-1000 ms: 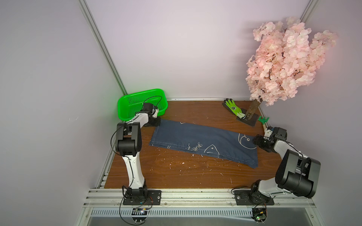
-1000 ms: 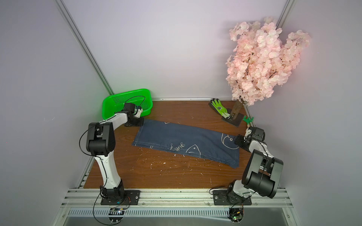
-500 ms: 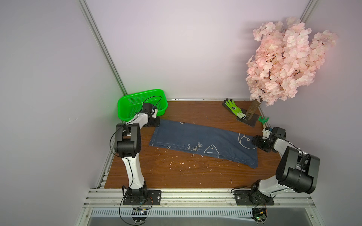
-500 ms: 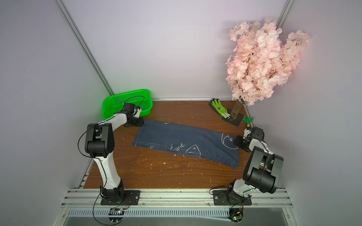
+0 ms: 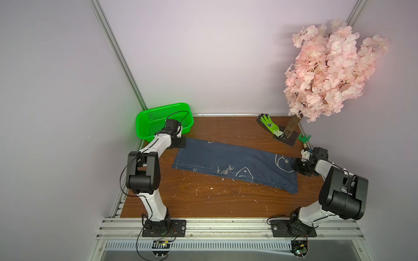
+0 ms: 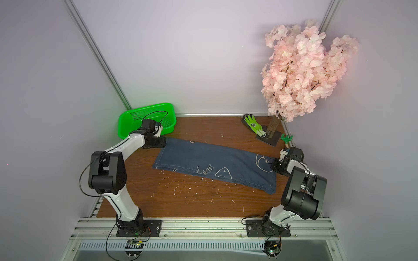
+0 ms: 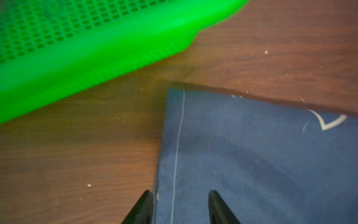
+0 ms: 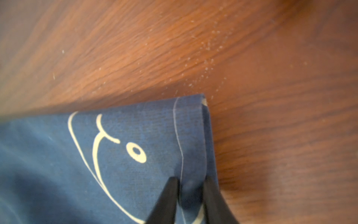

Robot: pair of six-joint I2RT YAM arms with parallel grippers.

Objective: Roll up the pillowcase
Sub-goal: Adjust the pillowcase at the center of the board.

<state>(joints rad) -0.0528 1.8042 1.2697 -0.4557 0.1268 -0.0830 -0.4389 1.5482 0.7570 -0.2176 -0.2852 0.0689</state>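
Observation:
The dark blue pillowcase with white fish outlines lies flat and slanted across the wooden table in both top views. My left gripper is at its far left corner, close to the basket. In the left wrist view the left gripper is open, one fingertip over bare wood and the other over the pillowcase, straddling the stitched hem. My right gripper is at the right end. In the right wrist view the right gripper is still partly open and closing, its fingertips on either side of the pillowcase hem.
A green basket stands at the back left, just behind the left gripper. A green-and-black glove, a pink blossom tree on a dark base and a small green rake fill the back right. White crumbs dot the wood.
The left gripper has opened over the left hem. The right gripper is closing on the right hem after shifting slightly onto the cloth. The pillowcase has not moved.

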